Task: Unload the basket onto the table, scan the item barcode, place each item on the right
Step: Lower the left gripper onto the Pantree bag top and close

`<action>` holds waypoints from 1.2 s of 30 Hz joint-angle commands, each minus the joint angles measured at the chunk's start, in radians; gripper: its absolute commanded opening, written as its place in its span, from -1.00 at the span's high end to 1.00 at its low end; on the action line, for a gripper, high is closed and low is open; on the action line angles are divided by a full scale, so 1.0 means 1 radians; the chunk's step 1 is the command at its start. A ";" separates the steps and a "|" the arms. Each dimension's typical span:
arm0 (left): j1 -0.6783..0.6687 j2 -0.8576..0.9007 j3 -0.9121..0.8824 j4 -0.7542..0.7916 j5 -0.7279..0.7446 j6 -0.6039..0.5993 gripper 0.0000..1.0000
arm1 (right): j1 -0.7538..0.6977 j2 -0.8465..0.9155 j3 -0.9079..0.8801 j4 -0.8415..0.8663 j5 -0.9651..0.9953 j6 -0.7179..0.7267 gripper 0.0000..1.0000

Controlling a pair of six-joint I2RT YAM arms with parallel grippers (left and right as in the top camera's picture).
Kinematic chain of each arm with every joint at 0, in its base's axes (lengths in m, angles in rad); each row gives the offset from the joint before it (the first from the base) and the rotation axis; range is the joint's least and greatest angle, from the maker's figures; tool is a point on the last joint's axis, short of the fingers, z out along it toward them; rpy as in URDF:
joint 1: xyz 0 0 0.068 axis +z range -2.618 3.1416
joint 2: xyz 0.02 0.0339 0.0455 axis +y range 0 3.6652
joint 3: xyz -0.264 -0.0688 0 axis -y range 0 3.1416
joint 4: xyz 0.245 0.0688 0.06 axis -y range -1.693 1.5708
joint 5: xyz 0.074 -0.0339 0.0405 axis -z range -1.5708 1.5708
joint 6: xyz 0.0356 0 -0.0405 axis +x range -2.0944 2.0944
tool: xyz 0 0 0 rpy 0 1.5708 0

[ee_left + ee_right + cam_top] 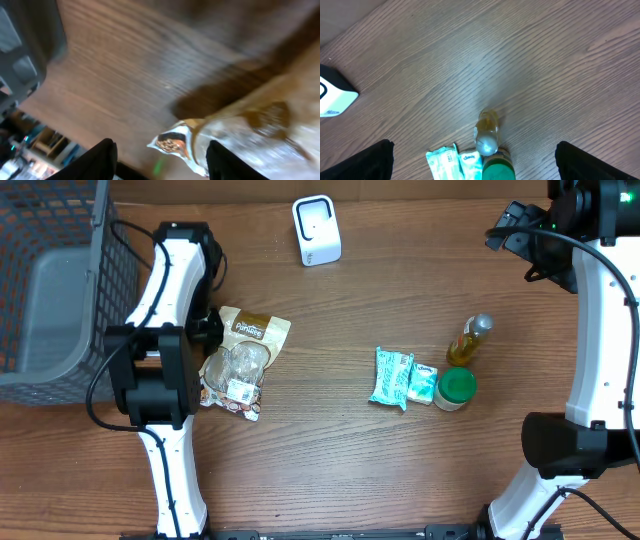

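A clear snack bag (245, 360) with a brown label and a white barcode sticker lies on the wooden table left of centre. My left gripper (205, 330) is at the bag's upper left edge. The left wrist view is blurred: the bag's corner (175, 142) sits between the fingers, close to the right one, and my left gripper (160, 152) is open with a gap on the other side. The white scanner (316, 230) stands at the back centre and shows at the left edge as the scanner (332, 95). My right gripper (520, 232) hangs open, high at the back right, my right gripper (482, 162) holding nothing.
A grey wire basket (50, 300) stands at the far left, next to my left arm. Right of centre stand a yellow bottle (470, 340), a green-lidded jar (456, 388) and two teal tissue packs (395, 375), also seen below my right wrist.
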 commanded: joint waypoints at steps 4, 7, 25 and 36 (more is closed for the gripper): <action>-0.002 -0.028 -0.094 0.008 0.010 -0.037 -0.15 | -0.005 -0.018 0.013 0.003 -0.005 -0.003 -1.00; -0.008 -0.028 -0.123 0.027 0.066 0.006 -0.15 | -0.005 -0.018 0.013 0.002 -0.005 -0.003 -1.00; -0.085 -0.043 -0.134 -0.021 0.440 0.332 -0.19 | -0.005 -0.018 0.013 0.002 -0.005 -0.003 -1.00; -0.043 -0.121 -0.130 0.072 0.490 0.270 -0.19 | -0.005 -0.018 0.013 0.002 -0.005 -0.003 -1.00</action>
